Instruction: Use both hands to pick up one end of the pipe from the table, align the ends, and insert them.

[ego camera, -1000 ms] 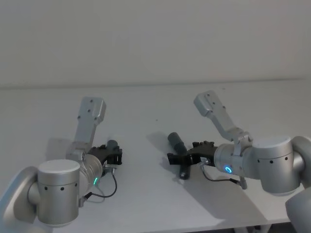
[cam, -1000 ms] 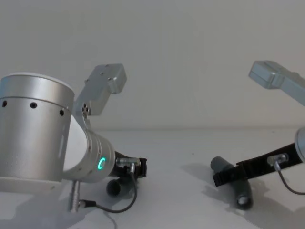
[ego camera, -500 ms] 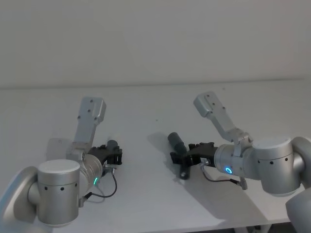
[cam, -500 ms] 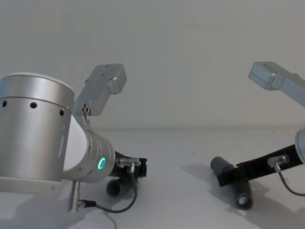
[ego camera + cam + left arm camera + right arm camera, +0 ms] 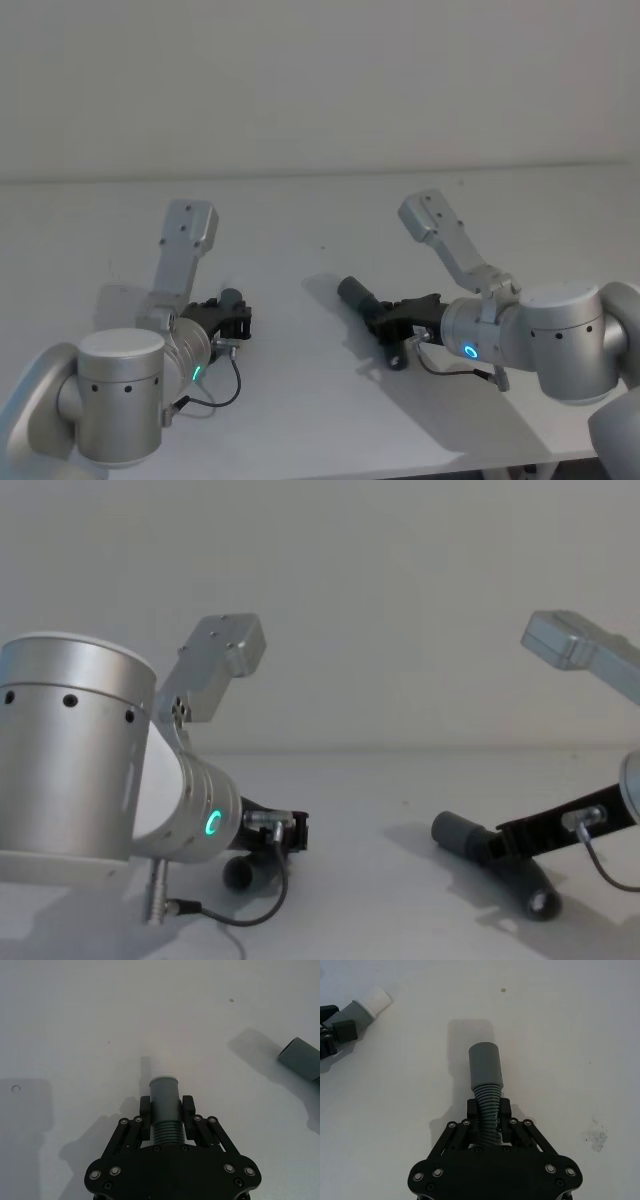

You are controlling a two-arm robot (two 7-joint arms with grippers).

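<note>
Holding the left hose piece [image 5: 164, 1095] in the left tool [image 5: 165, 1106], low over the desk [image 5: 75, 1020] on the robot's left side. Fingers [image 5: 145, 1110] closed on the smooth grey cuff, just ahead of the ribbed part. Cuff and its pale tip [image 5: 164, 1079] jutting straight out past the fingertips, pointed toward the middle of the desk. Contact between this piece and the desk: cannot tell.

Holding the right hose piece [image 5: 487, 1095] in the right tool [image 5: 489, 1108], on the robot's right side, near the middle of the desk. Fingers closed on the ribs a little way behind the wide socket cuff [image 5: 484, 1064]. Socket cuff reaching well beyond the fingertips, lying on the desk and pointing toward the back left in the chest view, with a shadow on the surface beside it. Other end of this piece behind the tool, low and close to the desk.

Cuffs of the two pieces facing roughly toward each other, well apart, bare desk between them. Neither end inside the other.
</note>
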